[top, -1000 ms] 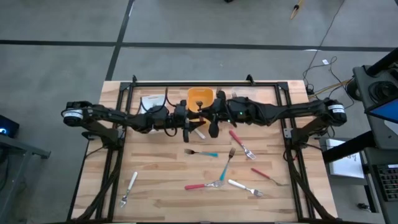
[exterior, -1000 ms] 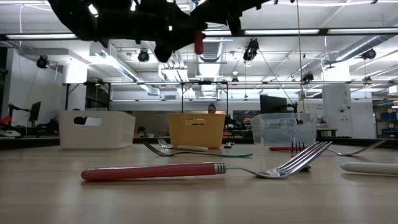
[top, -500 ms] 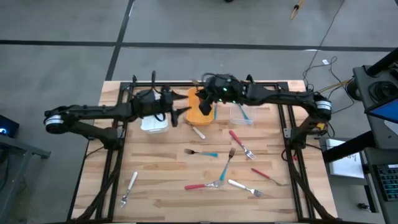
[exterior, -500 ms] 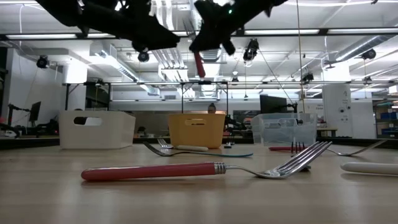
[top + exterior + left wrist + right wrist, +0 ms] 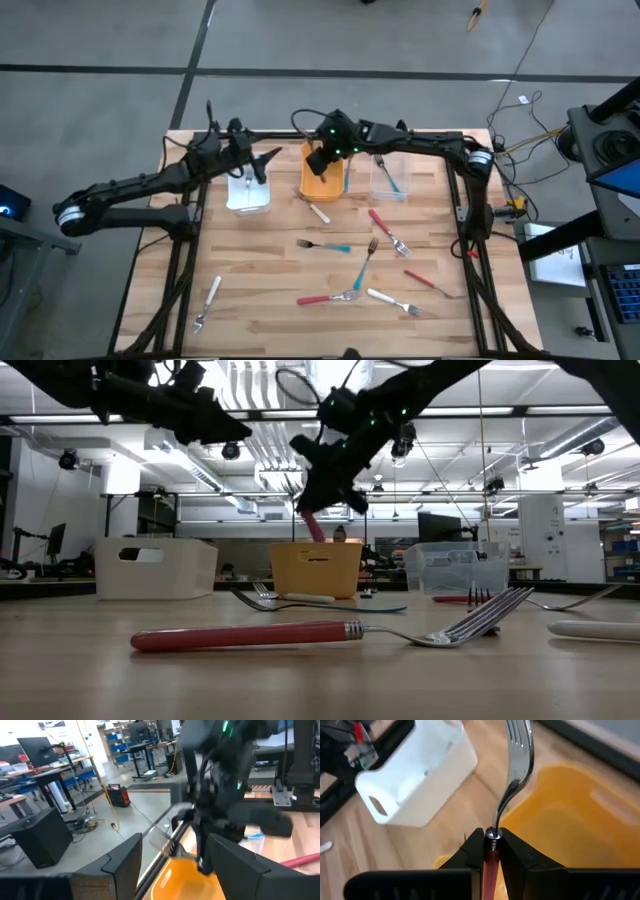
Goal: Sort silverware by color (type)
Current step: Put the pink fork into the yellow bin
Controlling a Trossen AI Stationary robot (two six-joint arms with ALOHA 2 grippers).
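My right gripper (image 5: 491,851) pinches a red-handled fork (image 5: 514,765) above the orange bin (image 5: 322,172), between white bin (image 5: 247,189) and clear bin (image 5: 388,180). My left gripper (image 5: 262,160) hangs spread over the white bin. Other forks (image 5: 345,271) litter the desk (image 5: 260,280).

A table (image 5: 250,310) of pale wooden planks with visible grain is showing a smooth, matt surface. A fork (image 5: 512,775) is gleaming with a polished silver metal head, joined to a slim, glossy red plastic handle. A white bin (image 5: 415,780) and an orange bin (image 5: 580,830) are looking like smooth, opaque plastic with a soft sheen. A third bin (image 5: 445,565) is appearing as clear, see-through plastic. Dark, matt gripper fingers (image 5: 517,857) are looking like hard plastic.
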